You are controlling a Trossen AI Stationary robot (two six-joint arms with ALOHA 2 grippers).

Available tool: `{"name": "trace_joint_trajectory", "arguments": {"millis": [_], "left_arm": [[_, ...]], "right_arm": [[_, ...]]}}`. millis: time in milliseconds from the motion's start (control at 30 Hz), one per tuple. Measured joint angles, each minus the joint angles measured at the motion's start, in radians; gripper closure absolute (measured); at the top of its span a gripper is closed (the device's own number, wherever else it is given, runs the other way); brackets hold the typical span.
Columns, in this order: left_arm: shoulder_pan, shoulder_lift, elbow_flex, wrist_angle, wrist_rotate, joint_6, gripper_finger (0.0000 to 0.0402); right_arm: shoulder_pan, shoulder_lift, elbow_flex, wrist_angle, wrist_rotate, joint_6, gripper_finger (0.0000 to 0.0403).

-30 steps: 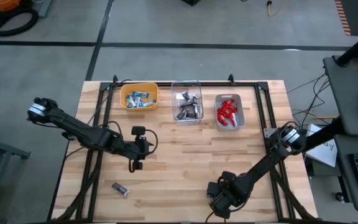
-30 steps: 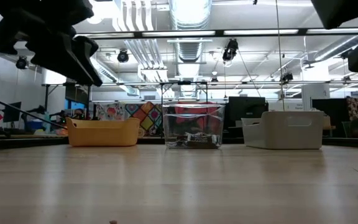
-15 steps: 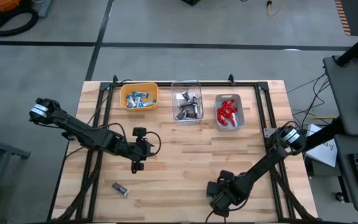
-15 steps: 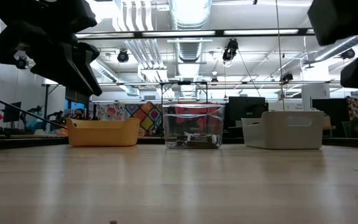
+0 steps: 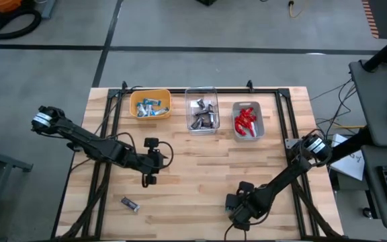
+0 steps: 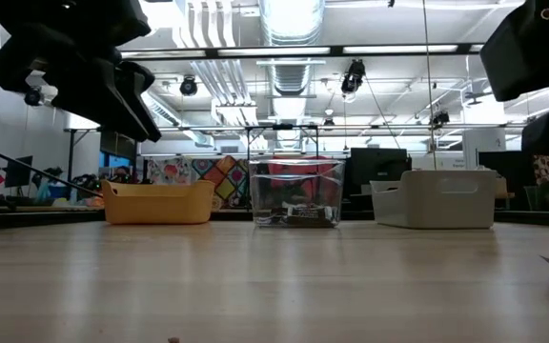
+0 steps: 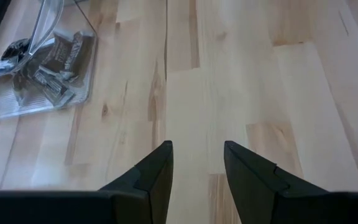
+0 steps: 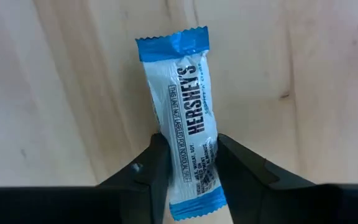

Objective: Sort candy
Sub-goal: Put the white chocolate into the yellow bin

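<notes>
Candy sort, mid-pick: R gripper (image 8: 188, 163) low at near edge of wooden table (image 5: 200, 168), jaws closing on blue-and-white wrapped bar (image 8: 185, 118) lying flat, pads (image 8: 160, 163) at both sides, not yet lifted; likely bound for yellow bin (image 5: 150, 104) w/ like sweets. L gripper (image 7: 196, 163) mid-table, jaws spread, empty. One dark brown bar (image 5: 130, 203) left, near L edge.

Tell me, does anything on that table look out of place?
One dark brown candy lies alone on the bare table near its front left corner, far from the clear bin holding others like it. Otherwise nothing looks spilled or damaged.
</notes>
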Motion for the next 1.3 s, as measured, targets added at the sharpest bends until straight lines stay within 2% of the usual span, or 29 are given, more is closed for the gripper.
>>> {"name": "trace_joint_trajectory", "arguments": {"millis": [267, 533, 633, 833, 933, 1167, 1300], "left_arm": [[0.000, 0.000, 0.000, 0.072, 0.021, 0.036, 0.0274], [0.000, 0.000, 0.000, 0.133, 0.054, 0.052, 0.0274], [0.000, 0.013, 0.000, 0.199, 0.126, 0.090, 0.0274], [-0.003, 0.100, 0.000, 0.384, 0.375, 0.231, 0.0274], [-0.007, 0.156, -0.001, 0.455, 0.438, 0.279, 0.0274], [-0.010, 0.276, 0.000, 0.602, 0.439, 0.311, 0.0274], [-0.010, 0.323, 0.026, 0.611, 0.439, 0.315, 0.0274]], "right_arm": [[-0.010, 0.000, 0.006, 0.025, 0.015, -0.063, 0.0356], [-0.031, -0.004, 0.044, 0.045, 0.067, -0.092, 0.0356], [-0.058, -0.007, 0.072, 0.055, 0.092, -0.118, 0.0357], [-0.147, -0.010, 0.089, 0.156, 0.096, -0.195, 0.0363], [-0.196, -0.012, 0.094, 0.205, 0.054, -0.255, 0.0364], [-0.319, -0.013, 0.095, 0.345, -0.104, -0.351, 0.0364], [-0.381, -0.013, 0.095, 0.404, -0.194, -0.358, 0.0364]]}}
